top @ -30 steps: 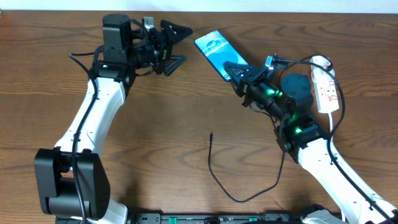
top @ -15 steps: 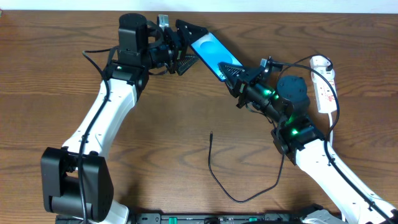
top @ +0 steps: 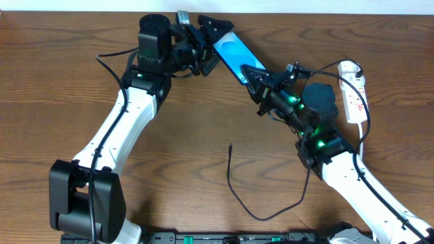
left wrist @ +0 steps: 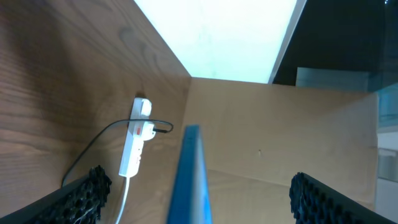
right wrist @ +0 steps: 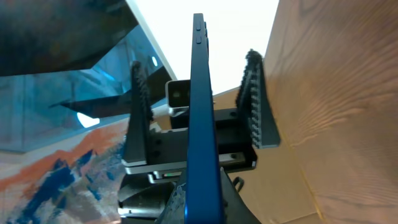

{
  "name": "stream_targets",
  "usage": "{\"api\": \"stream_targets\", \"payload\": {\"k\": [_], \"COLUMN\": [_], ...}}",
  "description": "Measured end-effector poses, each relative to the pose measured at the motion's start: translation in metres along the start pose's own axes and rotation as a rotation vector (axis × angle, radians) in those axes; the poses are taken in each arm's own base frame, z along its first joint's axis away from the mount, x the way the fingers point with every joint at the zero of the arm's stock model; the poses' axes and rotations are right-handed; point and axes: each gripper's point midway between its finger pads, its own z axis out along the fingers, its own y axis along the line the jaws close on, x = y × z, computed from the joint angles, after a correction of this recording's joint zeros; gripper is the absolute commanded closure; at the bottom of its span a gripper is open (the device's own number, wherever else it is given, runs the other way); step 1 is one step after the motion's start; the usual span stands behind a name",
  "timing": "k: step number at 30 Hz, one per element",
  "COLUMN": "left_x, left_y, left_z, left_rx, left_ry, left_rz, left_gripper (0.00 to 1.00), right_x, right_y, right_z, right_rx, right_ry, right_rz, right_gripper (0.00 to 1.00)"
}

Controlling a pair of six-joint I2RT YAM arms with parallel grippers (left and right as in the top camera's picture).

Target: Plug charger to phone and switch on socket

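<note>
- Phone (top: 234,55) clamped at one end by the right tool (top: 253,74).
- Left tool (top: 213,45) spread wide, straddling the phone's other end.
- Charger (top: 228,166) lies well apart from the phone.

Open table (top: 41,102) at frame left gives me free passage. Upper centre is crowded: left gripper (top: 217,46), phone (top: 234,54), right gripper (top: 252,76). Charger (top: 228,169) crosses lower centre.

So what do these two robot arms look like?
The left arm and right arm have white tubular links joined by black cylindrical joints. The left end effector and right end effector each carry two black triangular fingers with ridged pads. Thin black cables run beside the joints, and small green lights glow on the right arm.
</note>
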Motion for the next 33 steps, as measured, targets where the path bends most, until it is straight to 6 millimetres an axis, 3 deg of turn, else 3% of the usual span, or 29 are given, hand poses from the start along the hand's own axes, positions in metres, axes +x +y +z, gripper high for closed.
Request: {"api": "stream_targets", "payload": {"k": [15, 33], "left_x": [0.005, 0.010], "left_y": [-0.001, -0.001], "left_z": [0.004, 0.006], "left_rx": [0.000, 0.000], "left_ry": [0.007, 0.016], "left_rz": [-0.073, -0.085], "left_gripper": [0.08, 0.36], "right_x": [0.014, 0.014], "right_y": [0.000, 0.000], "right_z": [0.004, 0.004], "right_rx": [-0.009, -0.009], "right_ry": [0.017, 0.019], "right_rz": [0.028, 0.028], "right_gripper": [0.99, 0.99]}}
